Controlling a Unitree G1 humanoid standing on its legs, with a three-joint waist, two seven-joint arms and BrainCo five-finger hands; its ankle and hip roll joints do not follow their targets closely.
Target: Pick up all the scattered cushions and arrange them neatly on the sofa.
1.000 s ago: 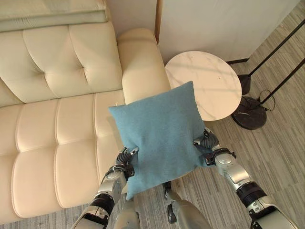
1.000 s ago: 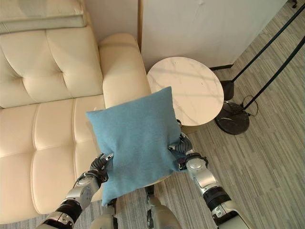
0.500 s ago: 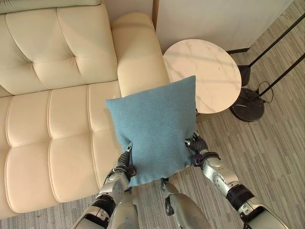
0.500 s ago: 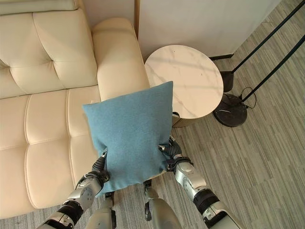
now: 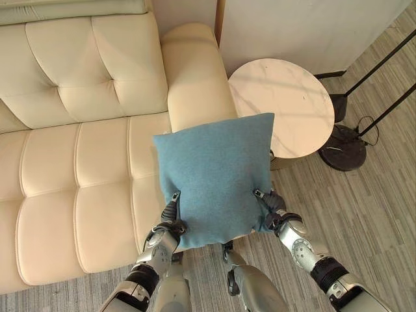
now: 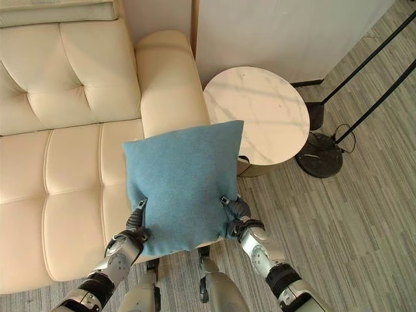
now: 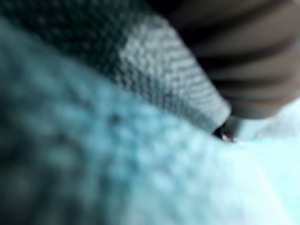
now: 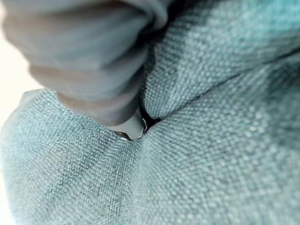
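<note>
Two hands — left hand [image 5: 170, 221], right hand [image 5: 273, 207] — clamp unlabelled blue cushion [image 5: 218, 175].

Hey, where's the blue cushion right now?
The blue cushion is held up between the left hand and right hand, in front of the sofa armrest, near the round side table.

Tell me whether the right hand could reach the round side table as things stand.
Probably not: the right hand is curled on the blue cushion, which it shares with the left hand. The round side table stands close beyond the cushion with nothing between, so reaching it would mean letting go first.
</note>
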